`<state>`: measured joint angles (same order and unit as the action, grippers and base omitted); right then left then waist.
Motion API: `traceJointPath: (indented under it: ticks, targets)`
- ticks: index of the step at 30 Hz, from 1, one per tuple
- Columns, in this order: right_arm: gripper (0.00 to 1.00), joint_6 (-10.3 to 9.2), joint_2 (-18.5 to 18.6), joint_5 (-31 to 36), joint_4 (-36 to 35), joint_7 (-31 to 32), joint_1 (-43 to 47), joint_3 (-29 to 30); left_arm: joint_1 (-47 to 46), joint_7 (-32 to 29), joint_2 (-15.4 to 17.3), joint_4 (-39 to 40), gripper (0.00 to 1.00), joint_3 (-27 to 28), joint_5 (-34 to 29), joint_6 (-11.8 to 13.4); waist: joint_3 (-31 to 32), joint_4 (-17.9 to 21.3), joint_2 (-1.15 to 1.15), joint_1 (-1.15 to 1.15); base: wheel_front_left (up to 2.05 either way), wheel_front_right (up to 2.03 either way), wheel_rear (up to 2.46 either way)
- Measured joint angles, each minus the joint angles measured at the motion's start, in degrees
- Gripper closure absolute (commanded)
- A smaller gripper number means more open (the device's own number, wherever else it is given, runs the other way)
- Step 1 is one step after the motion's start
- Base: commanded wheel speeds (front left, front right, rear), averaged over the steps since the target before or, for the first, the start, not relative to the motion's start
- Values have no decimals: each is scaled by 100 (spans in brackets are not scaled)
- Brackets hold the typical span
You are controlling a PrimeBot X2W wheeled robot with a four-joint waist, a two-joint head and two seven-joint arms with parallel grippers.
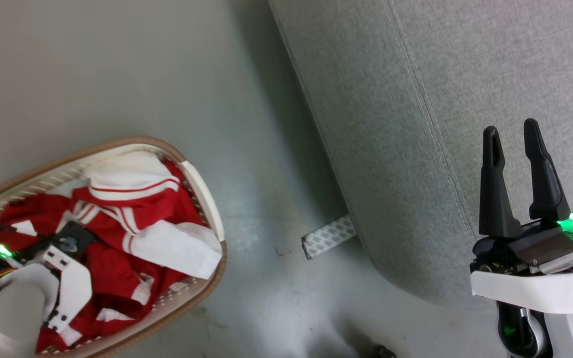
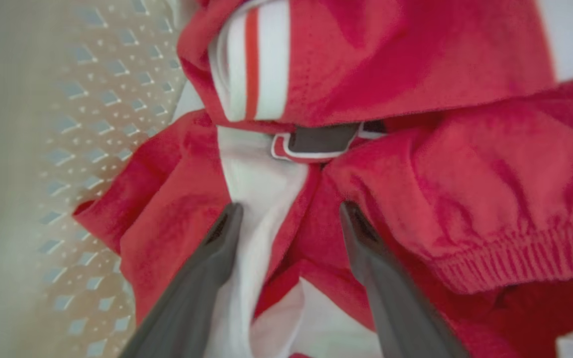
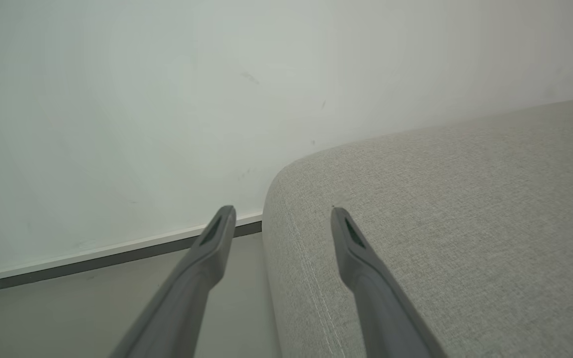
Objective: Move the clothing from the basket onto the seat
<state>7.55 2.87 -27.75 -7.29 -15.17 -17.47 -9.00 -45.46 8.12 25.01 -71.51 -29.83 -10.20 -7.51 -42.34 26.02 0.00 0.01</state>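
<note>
Head view: the clothing (image 1: 117, 209) lies in the basket (image 1: 206, 191) on the floor (image 1: 167, 74), apart from the seat (image 1: 416, 124); the right tool (image 1: 511, 130) stands over the seat, fingers apart and empty. Left wrist view: the left tool (image 2: 289, 214), fingers spread, has its tips at the red and white folds, clamping nothing. Right wrist view: fingers apart above the seat's rounded edge.
</note>
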Motion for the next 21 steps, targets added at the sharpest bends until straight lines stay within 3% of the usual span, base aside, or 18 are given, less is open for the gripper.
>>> traceJointPath:
  ticks: [6, 7, 8, 9, 10, 11, 21]
  targets:
    - [0, 0, -1, -57, -148, 0, -13, -22, -165, -227, 89, -108, 0, -196, -29, 0, -346, 195, 0, 0, 0, 0, 0]
    - [0, 0, -1, -63, -157, 0, -14, -30, -167, -256, 86, -121, 9, -196, 10, 0, -386, 219, 0, 0, 0, 0, 0]
    - [0, 0, 0, -68, -164, 0, -16, -35, -168, -277, 82, -136, 38, -207, 45, 0, -421, 238, 0, 0, 0, 0, 0]
    - [0, 0, -1, -69, -165, 0, -21, -43, -168, -305, 74, -147, 57, -236, 69, 0, -452, 254, 0, 0, 0, 0, 0]
    - [0, 0, -1, -73, -165, 0, -27, -47, -168, -326, 58, -157, 62, -264, 92, -1, -475, 265, 0, 0, 0, 0, 0]
    - [0, 0, -1, -74, -165, 0, -35, -48, -168, -347, 43, -165, 100, -292, 119, -1, -493, 271, 0, 0, 0, 0, 0]
    - [0, 0, -1, 4, -126, 0, -89, -31, -148, -241, -138, -200, 100, -389, 470, 2, -363, 168, 0, 0, 0, 0, 0]
